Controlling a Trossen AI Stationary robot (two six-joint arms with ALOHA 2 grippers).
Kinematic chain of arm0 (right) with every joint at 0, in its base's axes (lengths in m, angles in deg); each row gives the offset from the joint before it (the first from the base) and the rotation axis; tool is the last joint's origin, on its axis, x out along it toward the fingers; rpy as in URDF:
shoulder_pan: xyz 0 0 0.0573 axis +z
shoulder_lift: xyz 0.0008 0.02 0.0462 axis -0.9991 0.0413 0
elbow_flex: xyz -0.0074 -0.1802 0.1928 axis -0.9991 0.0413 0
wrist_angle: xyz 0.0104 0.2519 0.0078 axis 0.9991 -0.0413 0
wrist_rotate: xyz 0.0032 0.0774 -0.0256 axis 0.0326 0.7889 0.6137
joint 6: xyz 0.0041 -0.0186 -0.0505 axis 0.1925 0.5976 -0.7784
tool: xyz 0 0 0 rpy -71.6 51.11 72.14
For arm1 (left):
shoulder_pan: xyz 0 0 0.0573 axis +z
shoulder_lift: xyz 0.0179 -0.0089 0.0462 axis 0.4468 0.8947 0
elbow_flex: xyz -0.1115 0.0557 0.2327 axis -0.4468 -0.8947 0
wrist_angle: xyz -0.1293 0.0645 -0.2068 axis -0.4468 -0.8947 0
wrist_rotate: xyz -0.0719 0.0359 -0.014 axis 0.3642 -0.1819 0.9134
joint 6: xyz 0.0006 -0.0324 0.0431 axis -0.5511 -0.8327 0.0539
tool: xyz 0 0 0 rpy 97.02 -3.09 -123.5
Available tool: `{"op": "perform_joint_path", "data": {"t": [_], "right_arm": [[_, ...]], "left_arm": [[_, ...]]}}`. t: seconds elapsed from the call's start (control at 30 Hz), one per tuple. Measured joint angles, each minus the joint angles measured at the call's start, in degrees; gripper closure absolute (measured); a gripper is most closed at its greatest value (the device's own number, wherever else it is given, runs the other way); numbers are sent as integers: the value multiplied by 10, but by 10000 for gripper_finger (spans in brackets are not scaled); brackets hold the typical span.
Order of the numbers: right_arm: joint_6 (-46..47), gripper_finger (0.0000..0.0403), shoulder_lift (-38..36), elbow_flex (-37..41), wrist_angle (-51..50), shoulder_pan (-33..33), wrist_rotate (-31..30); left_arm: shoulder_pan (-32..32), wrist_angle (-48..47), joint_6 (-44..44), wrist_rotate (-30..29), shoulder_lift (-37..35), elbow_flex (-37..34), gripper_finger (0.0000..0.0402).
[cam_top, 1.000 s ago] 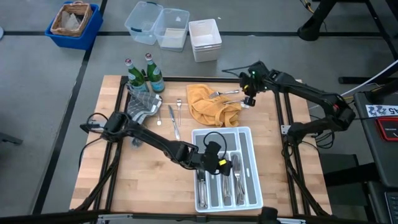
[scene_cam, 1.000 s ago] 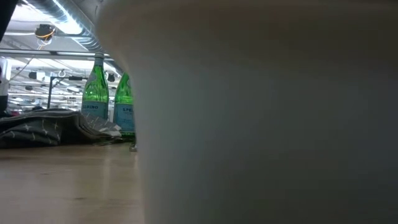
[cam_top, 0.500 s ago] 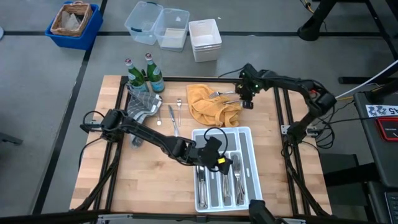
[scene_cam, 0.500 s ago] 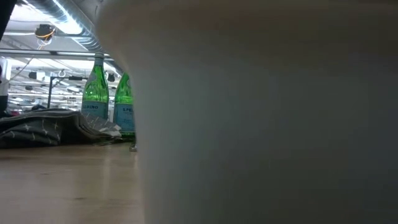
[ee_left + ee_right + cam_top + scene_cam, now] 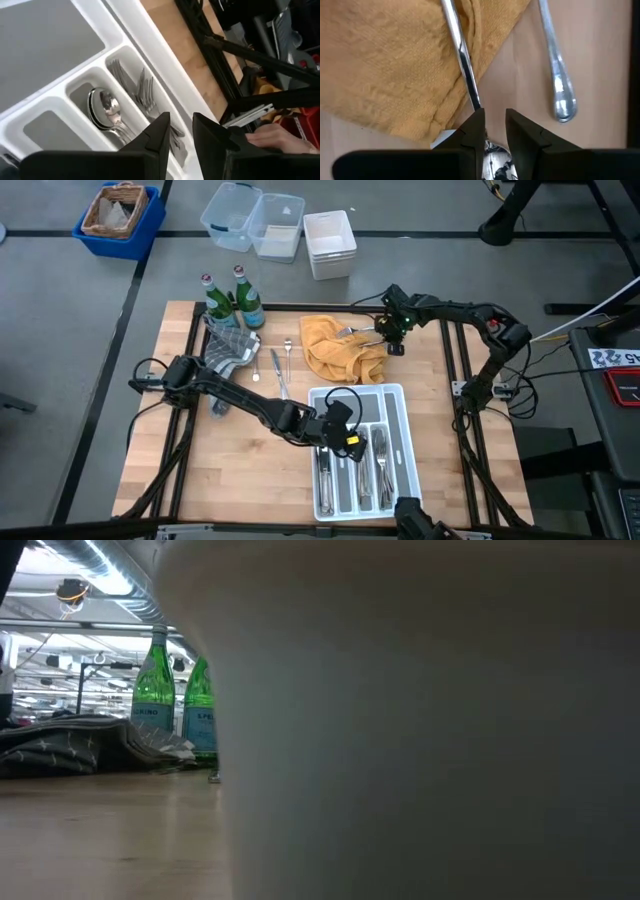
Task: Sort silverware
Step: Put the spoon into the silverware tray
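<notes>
Right fingers (image 5: 492, 131) over spoon neck

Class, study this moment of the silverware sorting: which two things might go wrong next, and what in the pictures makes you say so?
1. The right gripper is open over a spoon whose handle lies across the yellow cloth; lifting may drag the cloth along, or the thin handle may slip.
2. The left gripper hovers over the white tray, above the forks and spoons; going down carelessly, it might knock them or shift the tray.
</notes>
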Motion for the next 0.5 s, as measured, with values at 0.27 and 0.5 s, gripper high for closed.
{"op": "perform_joint_path", "data": {"t": [0.27, 0.5], "right_arm": [[0, 324, 17, -1, 16, 0, -33], [2, 324, 17, -1, 11, 0, -35]], "left_arm": [[0, -11, 0, 0, 0, 0, 329], [0, -13, 0, 0, 0, 0, 329]]}}
